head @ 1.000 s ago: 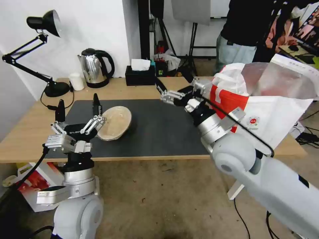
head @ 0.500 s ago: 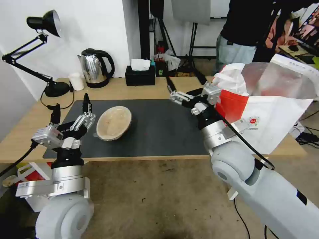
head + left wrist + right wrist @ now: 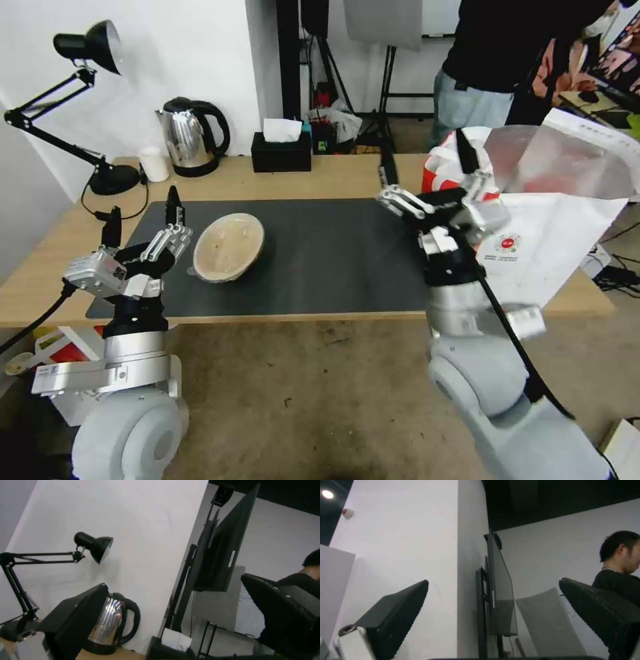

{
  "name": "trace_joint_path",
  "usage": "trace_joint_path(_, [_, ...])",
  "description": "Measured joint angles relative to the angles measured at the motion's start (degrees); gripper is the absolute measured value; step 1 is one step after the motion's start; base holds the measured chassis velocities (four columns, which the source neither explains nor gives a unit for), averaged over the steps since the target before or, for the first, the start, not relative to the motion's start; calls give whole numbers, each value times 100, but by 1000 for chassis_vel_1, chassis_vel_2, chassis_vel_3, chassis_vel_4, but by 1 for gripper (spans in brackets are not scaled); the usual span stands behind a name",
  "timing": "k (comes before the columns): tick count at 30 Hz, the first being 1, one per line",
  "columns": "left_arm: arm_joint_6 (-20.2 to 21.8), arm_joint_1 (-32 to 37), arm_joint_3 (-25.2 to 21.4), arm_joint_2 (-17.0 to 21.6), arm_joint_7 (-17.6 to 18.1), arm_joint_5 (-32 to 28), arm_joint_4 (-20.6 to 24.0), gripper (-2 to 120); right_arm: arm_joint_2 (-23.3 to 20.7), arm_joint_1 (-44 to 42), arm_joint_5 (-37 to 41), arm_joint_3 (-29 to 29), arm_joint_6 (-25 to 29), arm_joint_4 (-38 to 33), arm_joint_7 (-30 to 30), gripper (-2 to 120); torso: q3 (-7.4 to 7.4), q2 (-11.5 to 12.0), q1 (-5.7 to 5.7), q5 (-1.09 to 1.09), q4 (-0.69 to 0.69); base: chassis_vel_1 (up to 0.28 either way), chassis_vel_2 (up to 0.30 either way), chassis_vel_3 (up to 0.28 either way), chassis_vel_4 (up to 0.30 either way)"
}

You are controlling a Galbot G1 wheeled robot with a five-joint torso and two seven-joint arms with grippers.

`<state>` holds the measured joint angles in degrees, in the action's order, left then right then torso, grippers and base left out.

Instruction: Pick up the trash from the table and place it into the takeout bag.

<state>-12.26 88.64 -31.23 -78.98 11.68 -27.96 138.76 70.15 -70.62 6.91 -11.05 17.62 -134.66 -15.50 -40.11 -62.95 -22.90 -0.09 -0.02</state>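
The trash in view is a shallow tan pulp bowl [image 3: 229, 247], lying on the black mat of the table [image 3: 300, 177]. My left gripper [image 3: 142, 213] stands open just left of the bowl, fingers pointing up and apart from it, with nothing between them. My right gripper [image 3: 425, 157] is open too, fingers up, held over the mat's right end right beside the takeout bag [image 3: 553, 227]. The bag stands open on the table's right end, white and red with silver lining. In both wrist views the fingers [image 3: 76, 620] [image 3: 393, 615] are spread wide and hold nothing.
Along the table's far edge stand a black desk lamp [image 3: 100, 47], a steel kettle [image 3: 190, 137], a small white mug [image 3: 155, 163] and a black tissue box [image 3: 281, 150]. A person [image 3: 507, 67] stands behind the bag. Cables lie on the floor at right.
My right arm has pulled back from over the mat toward the bag, and its gripper has turned fingers-up. My left gripper drew away from the bowl to the left, then stayed still.
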Motion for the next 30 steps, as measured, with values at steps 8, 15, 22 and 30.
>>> trace_joint_path(8, [-11, 17, -4, -8, -9, -1, 10, 100, 301, -421, -170, -24, 302, -126, 191, 100, 0, 0, 0, 0, 1, 0, 0, 0, 0])
trace_joint_path(15, [-11, 31, -16, 10, -9, -59, 33, 100, 433, -635, -241, 43, 407, -204, 280, 100, 0, 0, 0, -1, 1, 0, 0, 0, 0])
trace_joint_path(22, [358, 109, -53, 28, 174, -252, 172, 100, 429, -676, -264, 132, 468, -196, 333, 100, 0, 0, -1, -1, 1, 0, 0, 0, 0])
trace_joint_path(30, [1477, 197, -439, 531, 972, -1765, 459, 100, 450, -720, -278, 334, 577, -117, 467, 100, 0, 0, -2, -1, 1, 0, 0, 0, 0])
